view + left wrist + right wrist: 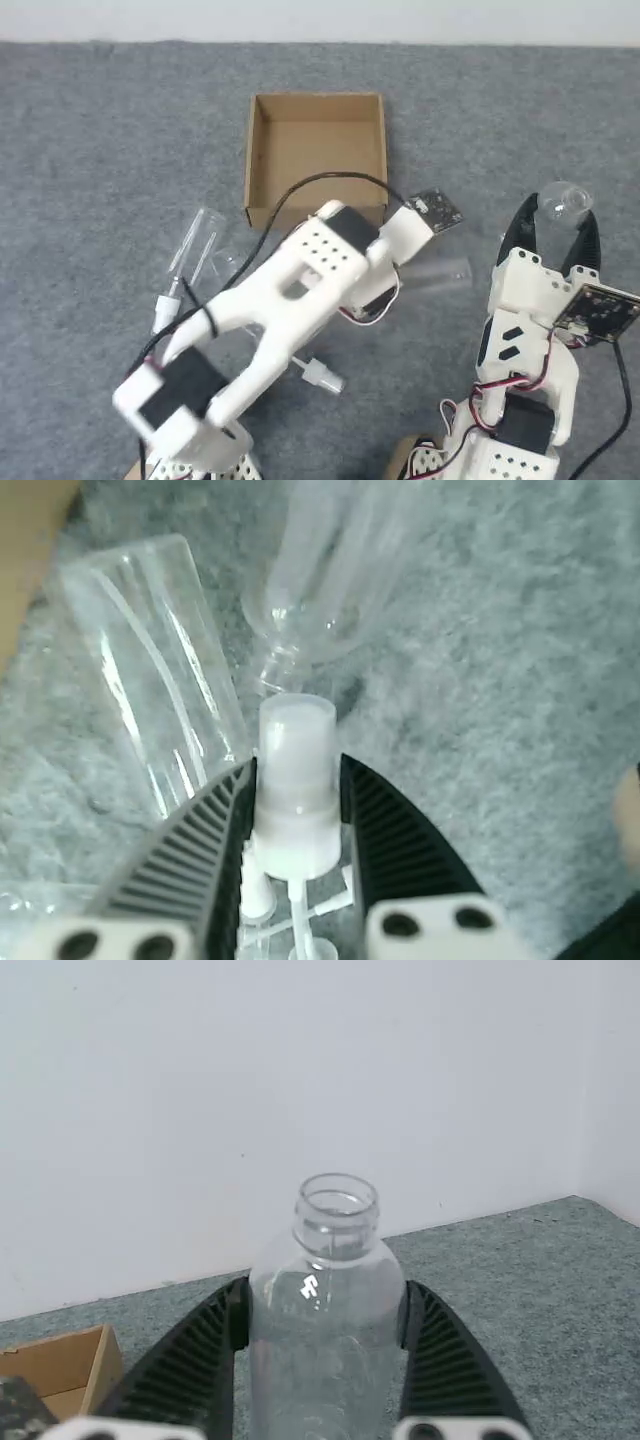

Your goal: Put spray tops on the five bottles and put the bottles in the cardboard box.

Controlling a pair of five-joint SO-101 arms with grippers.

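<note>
holding the clear bottle (322, 1360) upright by its belly, your right gripper (322, 1300) is clamped on it, one ribbed black jaw on each flank. on the high view it stands at about 2 o'clock from the table's middle, open threaded neck (337, 1210) up. judge it light, thin-walled and slick: squeeze hard and the wall will likely dent or the bottle twist, so the shoulder just under the neck looks the stiffer place to hold.

your left gripper (296, 775) is closed on a white spray top (297, 745), pinching its smooth round collar, with the thin dip tube (298, 915) trailing back between the jaws. the top is small, hard plastic; the tube looks bendy, so feed it in straight.

just beyond it, the lying bottles (150, 670) rest on their sides on the fuzzy grey carpet (90, 130); being round, they may roll. the cardboard box (316, 98), stiff and square, sits open at 12 o'clock, and a loose spray top (322, 377) lies at 6 o'clock.
</note>
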